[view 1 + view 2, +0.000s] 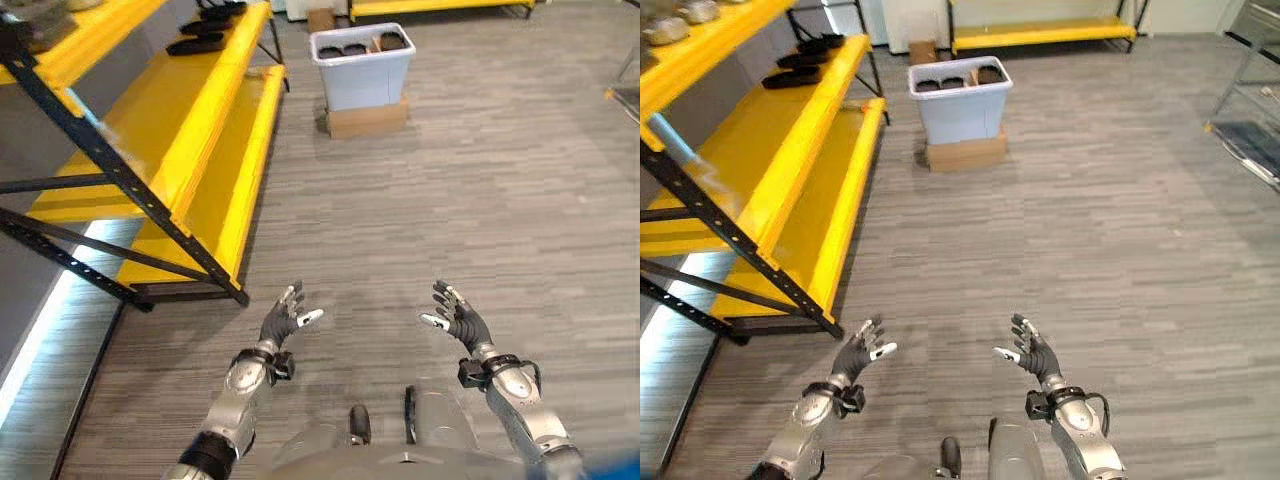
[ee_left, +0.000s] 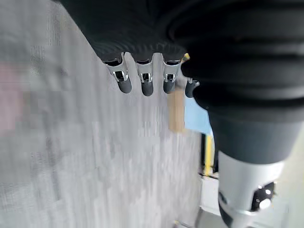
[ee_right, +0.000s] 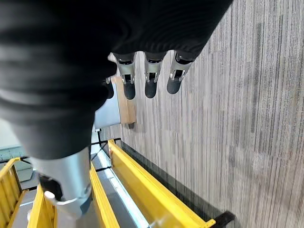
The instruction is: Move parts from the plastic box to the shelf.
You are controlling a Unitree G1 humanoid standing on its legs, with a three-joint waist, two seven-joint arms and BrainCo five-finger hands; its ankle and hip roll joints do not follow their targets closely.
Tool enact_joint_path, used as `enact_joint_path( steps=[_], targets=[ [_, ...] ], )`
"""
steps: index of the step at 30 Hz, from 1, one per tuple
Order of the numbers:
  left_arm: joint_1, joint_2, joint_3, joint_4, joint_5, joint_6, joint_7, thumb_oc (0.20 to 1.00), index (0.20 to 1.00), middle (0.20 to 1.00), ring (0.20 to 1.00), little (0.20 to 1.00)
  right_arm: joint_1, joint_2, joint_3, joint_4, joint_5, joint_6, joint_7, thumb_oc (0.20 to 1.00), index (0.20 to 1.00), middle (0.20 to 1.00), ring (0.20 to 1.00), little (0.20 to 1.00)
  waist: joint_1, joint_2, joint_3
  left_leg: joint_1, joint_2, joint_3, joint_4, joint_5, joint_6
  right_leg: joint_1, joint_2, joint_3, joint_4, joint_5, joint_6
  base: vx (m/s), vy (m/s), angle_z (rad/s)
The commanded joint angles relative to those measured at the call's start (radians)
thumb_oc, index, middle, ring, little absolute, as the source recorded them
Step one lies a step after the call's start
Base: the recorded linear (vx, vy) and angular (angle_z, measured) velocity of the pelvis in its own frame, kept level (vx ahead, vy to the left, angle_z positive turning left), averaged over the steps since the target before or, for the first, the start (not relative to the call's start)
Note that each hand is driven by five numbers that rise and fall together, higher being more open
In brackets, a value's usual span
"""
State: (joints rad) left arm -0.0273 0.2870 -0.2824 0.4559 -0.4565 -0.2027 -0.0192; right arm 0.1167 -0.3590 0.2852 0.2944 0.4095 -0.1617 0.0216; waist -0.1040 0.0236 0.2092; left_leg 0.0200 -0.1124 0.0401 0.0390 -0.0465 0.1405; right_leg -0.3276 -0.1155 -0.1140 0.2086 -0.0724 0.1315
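Observation:
A pale blue plastic box (image 1: 362, 68) stands far ahead on a cardboard box (image 1: 367, 119), with several dark round parts (image 1: 355, 48) inside it. The yellow shelf (image 1: 190, 130) runs along my left, and a few dark parts (image 1: 196, 43) lie on its far end. My left hand (image 1: 283, 318) and right hand (image 1: 459, 319) hover low in front of me over the floor, far from the box. Both are open and empty, with fingers spread. The left hand's fingers (image 2: 145, 80) and the right hand's fingers (image 3: 151, 78) point forward.
Grey striped carpet floor (image 1: 450, 220) stretches between me and the box. The shelf's black diagonal braces (image 1: 120, 180) and foot (image 1: 240, 297) jut out at left. Another yellow rack (image 1: 1040, 33) stands along the far wall, and a metal rack (image 1: 1250, 130) at right.

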Motion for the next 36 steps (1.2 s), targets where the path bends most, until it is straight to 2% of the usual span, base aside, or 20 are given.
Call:
enact_joint_path(
  steps=[1,5,7,8,9,11,12,13,14,15,16,17,20,25,26,27,28,29,33,36],
  targets=[
    [0.056,0.006,0.025,-0.066,0.034,-0.049,0.02,1.0,1.0,1.0,1.0,1.0,-0.074,0.024,-0.009,0.01,-0.015,-0.059,-0.032,1.0,1.0,1.0,1.0,1.0,-0.01,-0.042,-0.08,0.25,0.054,-0.012,-0.106,-0.128,-0.114,0.054,-0.033,-0.04,-0.231,0.274,0.044,0.44,-0.183,0.26],
    [0.058,-0.004,0.021,-0.078,0.006,-0.058,0.023,1.0,1.0,1.0,1.0,1.0,-0.079,-0.006,-0.038,0.001,-0.013,-0.064,-0.043,1.0,1.0,1.0,1.0,1.0,-0.019,-0.029,-0.126,0.279,0.113,-0.025,-0.07,-0.184,-0.146,0.077,0.005,-0.044,-0.2,0.264,0.011,0.4,-0.21,0.36],
    [0.053,-0.003,0.025,-0.089,-0.019,-0.059,0.022,1.0,1.0,1.0,1.0,1.0,-0.084,-0.03,-0.054,-0.01,-0.013,-0.065,-0.043,1.0,1.0,1.0,1.0,1.0,-0.032,-0.002,-0.13,0.268,0.16,-0.029,-0.007,-0.153,-0.173,0.059,0.036,-0.052,-0.133,0.207,-0.016,0.47,-0.284,0.6],
    [0.047,0.0,0.031,-0.09,-0.038,-0.063,0.022,1.0,1.0,1.0,1.0,1.0,-0.09,-0.045,-0.063,-0.012,-0.008,-0.074,-0.037,1.0,1.0,1.0,1.0,1.0,-0.035,0.014,-0.126,0.233,0.196,-0.029,0.106,-0.06,-0.209,0.067,0.09,-0.035,-0.103,0.165,-0.05,0.36,-0.259,0.06],
    [0.045,0.001,0.036,-0.088,-0.046,-0.062,0.022,1.0,1.0,1.0,1.0,1.0,-0.09,-0.051,-0.066,-0.014,-0.01,-0.074,-0.036,1.0,1.0,1.0,1.0,1.0,-0.034,0.01,-0.126,0.208,0.195,-0.027,0.161,-0.02,-0.217,0.082,0.096,-0.034,-0.108,0.155,-0.059,0.35,-0.293,-0.14],
    [0.048,0.008,0.057,-0.105,-0.071,-0.058,0.021,1.0,1.0,1.0,1.0,1.0,-0.089,-0.071,-0.089,-0.015,-0.014,-0.076,-0.042,1.0,1.0,1.0,1.0,1.0,-0.001,-0.018,-0.091,0.062,0.18,-0.038,0.464,0.109,-0.239,0.162,0.096,-0.035,-0.139,0.129,-0.095,0.24,-0.266,-0.42],
    [0.062,0.01,0.064,-0.125,-0.078,-0.058,0.019,1.0,1.0,1.0,1.0,1.0,-0.079,-0.081,-0.116,-0.017,-0.016,-0.081,-0.054,1.0,1.0,1.0,1.0,1.0,0.02,-0.041,-0.063,-0.032,0.183,0.001,0.515,0.082,-0.218,0.211,0.079,-0.033,-0.156,0.11,-0.101,0.21,-0.224,-0.58],
    [0.062,0.01,0.064,-0.125,-0.078,-0.058,0.019,1.0,1.0,1.0,1.0,1.0,-0.079,-0.081,-0.116,-0.017,-0.016,-0.081,-0.054,1.0,1.0,1.0,1.0,1.0,0.021,-0.041,-0.063,-0.032,0.184,0.002,0.517,0.081,-0.218,0.211,0.08,-0.033,-0.156,0.11,-0.101,0.21,-0.115,-0.46],
    [0.063,0.008,0.07,-0.125,-0.084,-0.058,0.023,1.0,1.0,1.0,1.0,1.0,-0.083,-0.086,-0.136,-0.005,-0.014,-0.085,-0.072,1.0,1.0,1.0,1.0,1.0,0.053,-0.061,-0.03,-0.162,0.153,0.026,0.504,0.003,-0.192,0.264,0.06,-0.015,-0.172,0.095,-0.095,0.16,-0.012,-0.15],
    [0.061,0.009,0.075,-0.125,-0.086,-0.058,0.025,1.0,1.0,1.0,1.0,1.0,-0.085,-0.086,-0.139,-0.005,-0.014,-0.087,-0.076,1.0,1.0,1.0,1.0,1.0,0.058,-0.069,-0.029,-0.2,0.151,0.035,0.47,-0.006,-0.184,0.271,0.052,-0.01,-0.176,0.09,-0.091,0.33,0.035,-0.09],
    [0.065,0.009,0.081,-0.123,-0.086,-0.064,0.028,1.0,1.0,1.0,1.0,1.0,-0.079,-0.084,-0.153,0.005,-0.013,-0.093,-0.082,1.0,1.0,1.0,1.0,1.0,0.074,-0.073,-0.026,-0.258,0.162,0.055,0.325,0.002,-0.178,0.302,0.045,-0.003,-0.19,0.077,-0.085,0.57,0.177,-0.19],
    [0.061,0.01,0.095,-0.121,-0.082,-0.067,0.032,1.0,1.0,1.0,1.0,1.0,-0.07,-0.081,-0.159,0.017,-0.028,-0.093,-0.086,1.0,1.0,1.0,1.0,1.0,0.105,-0.045,-0.035,-0.28,0.186,0.0,0.068,0.156,-0.214,0.372,0.077,0.019,-0.217,0.05,-0.077,0.52,0.172,-0.47],
    [0.066,0.008,0.1,-0.123,-0.077,-0.069,0.026,1.0,1.0,1.0,1.0,1.0,-0.07,-0.071,-0.155,0.033,-0.044,-0.095,-0.082,1.0,1.0,1.0,1.0,1.0,0.12,-0.032,-0.039,-0.287,0.185,0.016,-0.033,0.232,-0.23,0.444,0.088,0.034,-0.227,0.009,-0.071,0.41,0.158,-0.48],
    [0.068,0.019,0.102,-0.135,-0.07,-0.075,0.038,1.0,1.0,1.0,1.0,1.0,-0.088,-0.028,-0.121,0.011,-0.05,-0.083,-0.066,1.0,1.0,1.0,1.0,1.0,0.145,-0.072,-0.098,-0.283,0.136,0.046,0.06,0.129,-0.16,0.485,0.002,0.058,-0.164,-0.031,-0.028,0.46,0.238,-0.15],
    [0.061,0.02,0.094,-0.132,-0.07,-0.074,0.046,1.0,1.0,1.0,1.0,1.0,-0.1,-0.017,-0.111,0.019,-0.044,-0.084,-0.068,1.0,1.0,1.0,1.0,1.0,0.151,-0.082,-0.106,-0.286,0.12,0.052,0.087,0.101,-0.143,0.473,-0.019,0.06,-0.12,-0.003,-0.015,0.28,0.149,0.05],
    [-0.001,-0.033,-0.011,-0.413,-0.076,-0.061,0.076,1.0,1.0,1.0,1.0,1.0,-0.115,-0.001,-0.092,0.018,-0.041,-0.077,-0.082,1.0,1.0,1.0,1.0,1.0,0.153,-0.089,-0.106,-0.279,0.103,0.054,0.099,0.08,-0.127,0.465,-0.026,0.059,-0.07,0.02,-0.009,0.24,0.155,0.03],
    [-0.018,0.004,0.016,-0.21,-0.047,-0.062,0.077,1.0,1.0,1.0,1.0,1.0,-0.128,0.003,-0.08,0.049,-0.032,-0.084,-0.082,1.0,1.0,1.0,1.0,1.0,0.149,-0.093,-0.101,-0.271,0.094,0.058,0.105,0.069,-0.118,0.429,-0.033,0.06,-0.005,0.069,-0.004,0.32,0.327,0.37],
    [-0.059,0.046,0.045,-0.101,-0.071,-0.061,0.095,1.0,1.0,1.0,1.0,1.0,-0.149,-0.001,-0.065,0.026,-0.031,-0.074,-0.082,1.0,1.0,1.0,1.0,1.0,0.122,-0.074,-0.082,-0.205,0.077,0.057,0.076,0.04,-0.084,0.312,-0.025,0.074,0.222,0.205,-0.001,0.22,0.29,0.58],
    [-0.068,0.043,0.06,-0.1,-0.067,-0.063,0.108,1.0,1.0,1.0,1.0,1.0,-0.145,0.009,-0.054,0.025,-0.036,-0.065,-0.076,1.0,1.0,1.0,1.0,1.0,0.097,-0.045,-0.059,-0.124,0.077,0.04,0.027,0.023,-0.068,0.197,0.007,0.075,0.31,0.179,-0.016,0.24,0.19,0.13],
    [-0.084,0.036,0.061,-0.1,-0.066,-0.068,0.109,1.0,1.0,1.0,1.0,1.0,-0.164,0.005,-0.049,0.012,-0.023,-0.071,-0.075,1.0,1.0,1.0,1.0,1.0,0.062,-0.042,-0.032,-0.035,0.061,0.013,-0.003,-0.013,-0.083,0.075,0.027,0.036,0.095,0.102,-0.038,0.38,0.035,-0.02]
  ],
)
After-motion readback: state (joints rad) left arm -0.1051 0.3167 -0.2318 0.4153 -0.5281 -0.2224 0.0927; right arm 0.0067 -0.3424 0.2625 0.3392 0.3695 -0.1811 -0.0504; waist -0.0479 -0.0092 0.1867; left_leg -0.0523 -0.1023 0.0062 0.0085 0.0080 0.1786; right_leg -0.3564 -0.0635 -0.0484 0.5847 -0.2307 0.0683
